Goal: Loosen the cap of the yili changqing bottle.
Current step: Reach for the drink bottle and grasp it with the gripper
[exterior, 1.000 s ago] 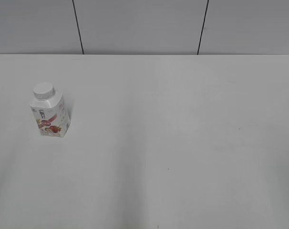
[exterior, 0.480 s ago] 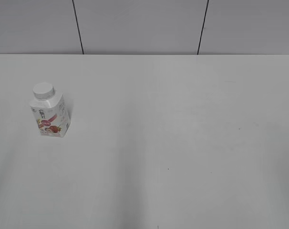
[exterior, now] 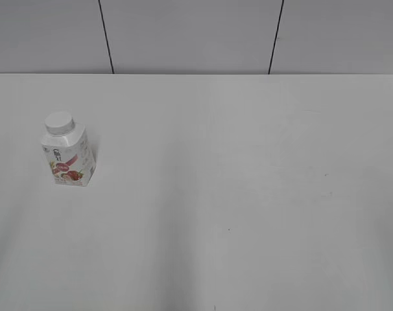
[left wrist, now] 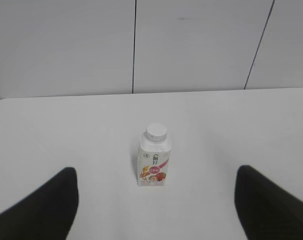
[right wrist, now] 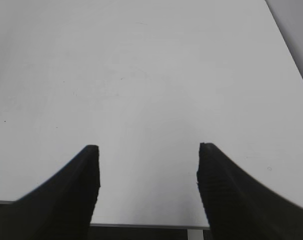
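The yili changqing bottle point(exterior: 68, 154) stands upright at the left side of the exterior frame, a little above the middle height, alone on the white table point(exterior: 248, 194). Its cap point(exterior: 59, 122) sits on the neck and looks fully seated (I see no gap under it, though the picture is small for this). In the left wrist view the same bottle point(left wrist: 153, 157) is close to the centre of the frame, with the cap point(left wrist: 156, 131) on top and the strawberry print facing the camera.

The left gripper point(left wrist: 156, 200) shows only as two dark fingers at the lower corners of its view. They are spread wide, nothing is between them, and the bottle is well ahead of them, not touched. The right gripper point(right wrist: 147, 190) is also spread apart and empty; in front of it is only bare table, and the bottle is not in its view at all.

So, in my judgement, the task has not really begun. What is left is everything: reach the bottle, hold its body steady with one gripper, take the cap with the other and turn it.
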### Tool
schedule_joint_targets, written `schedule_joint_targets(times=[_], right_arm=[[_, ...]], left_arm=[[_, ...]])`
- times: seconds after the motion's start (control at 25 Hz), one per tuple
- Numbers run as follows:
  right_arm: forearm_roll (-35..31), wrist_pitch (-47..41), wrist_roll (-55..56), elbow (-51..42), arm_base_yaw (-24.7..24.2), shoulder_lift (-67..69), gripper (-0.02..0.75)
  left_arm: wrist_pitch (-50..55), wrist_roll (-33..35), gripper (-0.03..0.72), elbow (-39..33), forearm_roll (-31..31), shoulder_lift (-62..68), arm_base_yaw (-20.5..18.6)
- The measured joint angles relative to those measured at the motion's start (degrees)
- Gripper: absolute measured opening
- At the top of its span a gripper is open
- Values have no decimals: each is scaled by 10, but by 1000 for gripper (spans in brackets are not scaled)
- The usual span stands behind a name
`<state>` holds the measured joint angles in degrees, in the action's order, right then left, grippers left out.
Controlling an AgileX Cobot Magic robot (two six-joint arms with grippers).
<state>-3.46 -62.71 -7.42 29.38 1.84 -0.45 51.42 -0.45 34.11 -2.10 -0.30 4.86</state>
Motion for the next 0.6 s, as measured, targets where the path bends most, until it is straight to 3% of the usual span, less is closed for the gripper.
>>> schedule_joint_targets(times=[0.6], right_arm=[[0,0,0,0,0,0,491]], left_arm=[[-143,44,563,10,-14,145,0]])
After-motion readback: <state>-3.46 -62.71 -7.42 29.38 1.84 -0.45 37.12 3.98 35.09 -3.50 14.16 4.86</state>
